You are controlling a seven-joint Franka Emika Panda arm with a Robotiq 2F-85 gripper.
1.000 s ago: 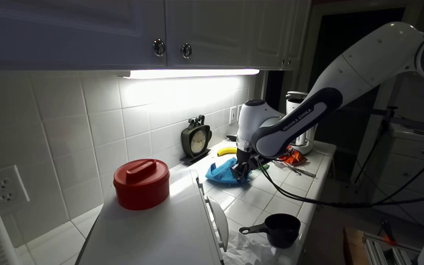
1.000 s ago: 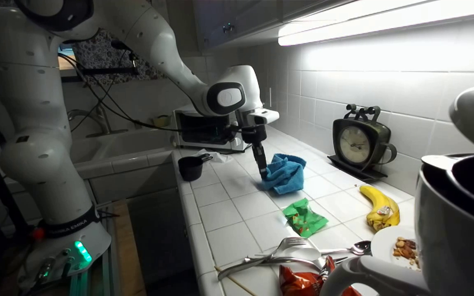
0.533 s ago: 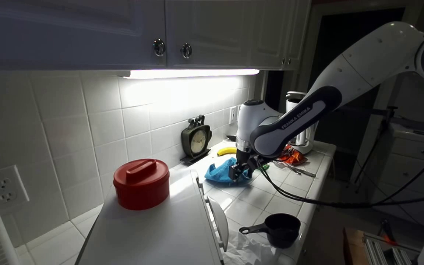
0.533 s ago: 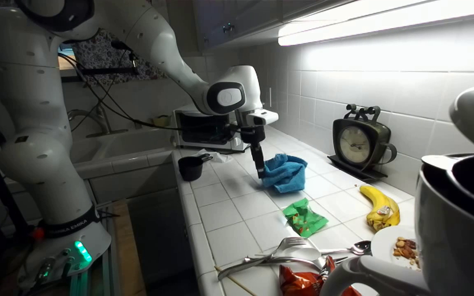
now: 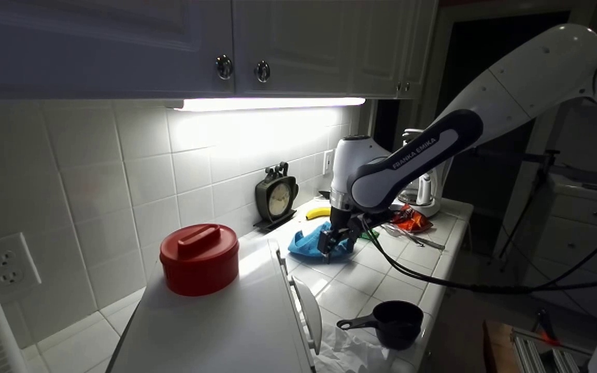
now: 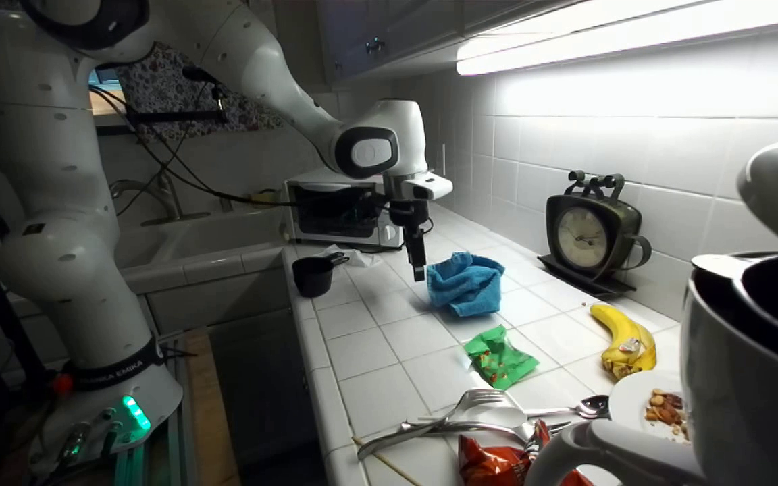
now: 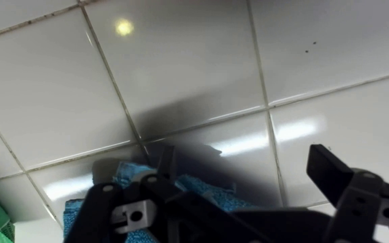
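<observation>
My gripper (image 7: 247, 160) stands wide open in the wrist view, with nothing between its two black fingers. A crumpled blue cloth (image 6: 467, 287) lies on the white tiled counter. In an exterior view the fingers (image 6: 418, 266) hang just beside the cloth and above the tiles, a small gap apart from it. In the wrist view the cloth (image 7: 208, 192) shows low in the picture, partly hidden behind the left finger. The gripper (image 5: 337, 246) covers part of the cloth (image 5: 306, 242) in an exterior view.
A green wrapper (image 6: 500, 358), a banana (image 6: 622, 337), cutlery (image 6: 470, 415) and a red bag (image 6: 494, 462) lie on the counter. Around them stand a clock (image 6: 581, 236), a black measuring cup (image 6: 313, 275), a toaster oven (image 6: 342, 212) and a coffee maker (image 6: 754, 364). A red container (image 5: 200, 264) sits on the oven.
The gripper has opened, let go of the blue cloth, and risen slightly away from it. The cloth stays on the counter, almost unmoved.
</observation>
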